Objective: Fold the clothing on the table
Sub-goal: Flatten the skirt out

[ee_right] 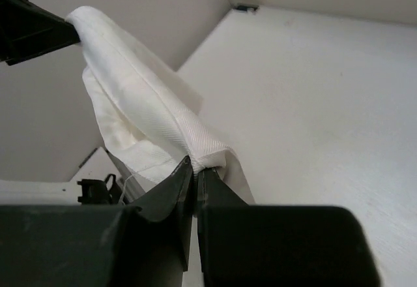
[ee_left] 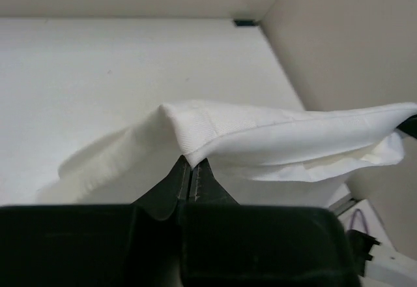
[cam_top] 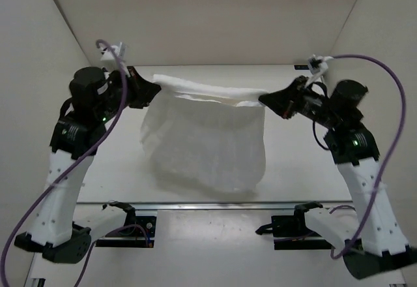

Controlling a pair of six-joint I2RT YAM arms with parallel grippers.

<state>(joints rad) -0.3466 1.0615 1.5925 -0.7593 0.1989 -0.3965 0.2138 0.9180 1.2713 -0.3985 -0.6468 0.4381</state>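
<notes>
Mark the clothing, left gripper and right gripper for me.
clothing (cam_top: 208, 150), top view, middle of the draped fabric.
left gripper (cam_top: 156, 87), top view, fingertips shut on its top edge.
right gripper (cam_top: 262, 98), top view, fingertips shut on its top edge.

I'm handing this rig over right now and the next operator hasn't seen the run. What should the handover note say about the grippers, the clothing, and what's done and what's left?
Left gripper: shut on one end of the top edge of the clothing.
Right gripper: shut on the other end of that edge.
Clothing: lifted and stretched between the two arms, hanging toward the table. Its lower edge seems to reach the surface.
Done: both ends gripped, garment raised and spread.
Left: no fold made yet. Lay it down, fold it over, release.
</notes>
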